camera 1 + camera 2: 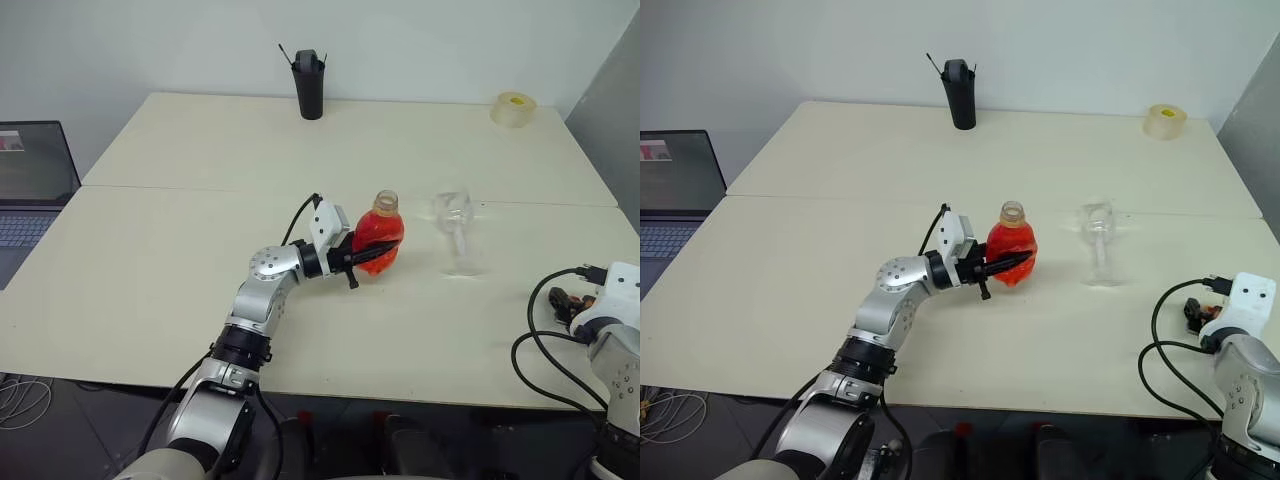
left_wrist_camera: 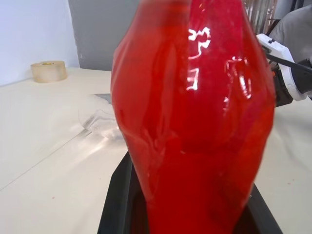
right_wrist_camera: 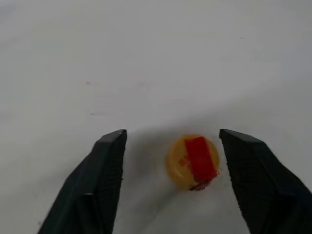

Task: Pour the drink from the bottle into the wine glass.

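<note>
From the head views, the left hand [image 1: 1002, 264] pinched the squat clear plastic bottle [image 1: 379, 238] of bright red drink [image 1: 1011, 252], uncapped, upright above the pale matte counter [image 1: 180, 250], near the clear stemmed wine glass [image 1: 455, 232]. A hasty tilt could overshoot that narrow bowl or knock its thin stem.

In the left wrist view, the waisted plastic looked glossy and dented, likely to buckle and spurt.

The right wrist view showed the right hand [image 3: 171, 146] spread above a small round yellow-and-red cap [image 3: 193, 162].
</note>
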`<state>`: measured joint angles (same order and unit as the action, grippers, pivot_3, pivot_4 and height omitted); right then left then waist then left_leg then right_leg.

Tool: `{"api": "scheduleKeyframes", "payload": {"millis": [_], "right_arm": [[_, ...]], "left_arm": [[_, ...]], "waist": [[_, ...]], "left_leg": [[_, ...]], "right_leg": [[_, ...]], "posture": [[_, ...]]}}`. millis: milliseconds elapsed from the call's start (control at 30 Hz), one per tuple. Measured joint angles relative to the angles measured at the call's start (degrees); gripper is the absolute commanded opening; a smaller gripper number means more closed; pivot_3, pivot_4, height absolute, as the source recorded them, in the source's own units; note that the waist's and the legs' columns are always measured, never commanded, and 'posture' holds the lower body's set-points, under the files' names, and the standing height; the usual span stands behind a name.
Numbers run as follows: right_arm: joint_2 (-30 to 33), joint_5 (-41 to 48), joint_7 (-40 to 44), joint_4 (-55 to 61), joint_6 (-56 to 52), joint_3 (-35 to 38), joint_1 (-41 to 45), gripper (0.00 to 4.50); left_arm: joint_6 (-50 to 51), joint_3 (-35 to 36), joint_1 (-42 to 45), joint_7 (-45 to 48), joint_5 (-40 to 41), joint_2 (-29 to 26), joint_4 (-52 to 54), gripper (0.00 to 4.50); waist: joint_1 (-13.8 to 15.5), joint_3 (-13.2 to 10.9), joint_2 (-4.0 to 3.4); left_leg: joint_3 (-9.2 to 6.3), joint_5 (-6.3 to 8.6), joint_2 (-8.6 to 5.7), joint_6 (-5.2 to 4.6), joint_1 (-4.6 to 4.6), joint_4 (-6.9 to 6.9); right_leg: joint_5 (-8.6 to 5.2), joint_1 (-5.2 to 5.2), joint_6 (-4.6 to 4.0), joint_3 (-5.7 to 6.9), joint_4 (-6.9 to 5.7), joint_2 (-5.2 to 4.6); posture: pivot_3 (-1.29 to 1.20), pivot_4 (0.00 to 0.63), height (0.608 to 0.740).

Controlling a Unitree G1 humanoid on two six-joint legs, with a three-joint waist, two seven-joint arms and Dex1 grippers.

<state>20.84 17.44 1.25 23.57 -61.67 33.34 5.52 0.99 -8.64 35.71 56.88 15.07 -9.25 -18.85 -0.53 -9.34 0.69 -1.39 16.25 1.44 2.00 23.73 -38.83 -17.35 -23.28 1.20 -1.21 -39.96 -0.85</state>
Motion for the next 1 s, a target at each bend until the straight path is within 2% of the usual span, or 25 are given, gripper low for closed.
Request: {"api": "scheduleKeyframes", "payload": {"millis": [33, 67, 200, 300, 433, 600, 700, 800, 1000], "right_arm": [[0.18, 0.00, 0.08, 0.00, -0.06, -0.33, -0.02, 4.47], [0.47, 0.01, 0.22, 0.09, -0.21, -0.64, -0.04, 4.50], [3.03, 0.57, 1.30, 2.88, -2.74, -1.04, 1.41, 4.50], [7.87, 1.91, 3.84, 6.11, -5.38, -3.35, 4.42, 4.50], [19.43, 10.02, 16.71, 16.55, -5.56, -10.89, 8.03, 4.50], [23.00, 22.25, 29.08, 20.99, -5.46, -14.13, 11.89, 4.50], [22.25, 24.83, 31.28, 21.22, -4.62, -20.58, 16.67, 4.50], [16.72, 21.33, 29.74, 17.33, -1.43, -32.46, 23.04, 4.50], [9.25, 14.19, 27.61, 8.96, 2.90, -45.23, 28.99, 4.50]], "left_arm": [[-0.02, 0.00, 0.00, -0.01, 0.00, -0.01, -0.02, 0.74], [-0.05, 0.02, 0.00, -0.02, -0.01, -0.02, -0.03, 0.74], [-0.19, 0.17, 0.20, -0.22, -0.01, -0.27, -1.61, 0.74], [-0.28, 1.05, 0.48, -1.33, -0.07, -0.92, -2.57, 0.74], [-1.27, 3.78, 2.45, -4.38, -0.21, -2.30, -4.37, 0.74], [-4.27, 7.57, 3.68, -10.55, -1.68, -4.67, -8.13, 0.74], [-4.97, 10.95, 4.31, -16.98, -2.93, -5.77, -11.71, 0.74], [-5.07, 14.35, 4.71, -22.90, -2.93, -6.45, -13.75, 0.74], [-5.49, 17.72, 4.81, -29.51, -3.24, -8.00, -17.46, 0.74]], "waist": [[0.00, 0.00, 0.00], [0.00, 0.00, 0.00], [-0.02, 0.03, -0.04], [-0.26, 0.02, -0.05], [-0.89, -0.02, -0.05], [-0.99, -0.04, 0.05], [-1.22, -0.05, 0.07], [-1.36, -0.06, 0.10], [-1.14, -0.06, 0.13]], "left_leg": [[0.00, 0.00, 0.00, 0.00, 0.00, 0.00], [0.00, 0.00, 0.00, 0.00, 0.00, 0.00], [-0.01, 0.00, -0.03, 0.00, -0.01, -0.01], [-0.03, 0.01, -0.05, -0.01, -0.01, -0.01], [-0.10, 0.01, -0.04, -0.02, 0.00, -0.02], [-0.14, 0.01, -0.03, -0.02, 0.00, -0.06], [-0.24, 0.01, 0.00, -0.02, -0.01, -0.08], [-0.24, 0.01, 0.04, -0.02, 0.00, -0.11], [-0.27, -0.03, 0.07, 0.05, 0.07, -0.13]], "right_leg": [[0.00, 0.00, 0.00, -0.01, 0.00, 0.00], [0.00, 0.00, 0.00, -0.01, 0.00, 0.00], [0.00, 0.00, 0.00, -0.03, -0.01, 0.02], [0.00, 0.00, 0.00, -0.02, 0.00, 0.04], [0.00, 0.09, -0.01, 0.16, 0.06, 0.15], [0.00, 0.11, -0.02, 0.14, 0.05, 0.11], [0.01, 0.10, -0.02, 0.17, 0.02, 0.13], [0.01, 0.05, -0.02, 0.16, -0.01, 0.12], [0.01, 0.03, 0.00, 0.22, 0.01, -0.19]], "posture": [[0.00, 0.150, 0.740], [0.00, 0.150, 0.740], [0.00, 0.150, 0.740], [0.00, 0.150, 0.740], [0.00, 0.150, 0.740], [0.00, 0.150, 0.740], [0.00, 0.150, 0.740], [0.00, 0.150, 0.740], [0.00, 0.150, 0.740]]}}
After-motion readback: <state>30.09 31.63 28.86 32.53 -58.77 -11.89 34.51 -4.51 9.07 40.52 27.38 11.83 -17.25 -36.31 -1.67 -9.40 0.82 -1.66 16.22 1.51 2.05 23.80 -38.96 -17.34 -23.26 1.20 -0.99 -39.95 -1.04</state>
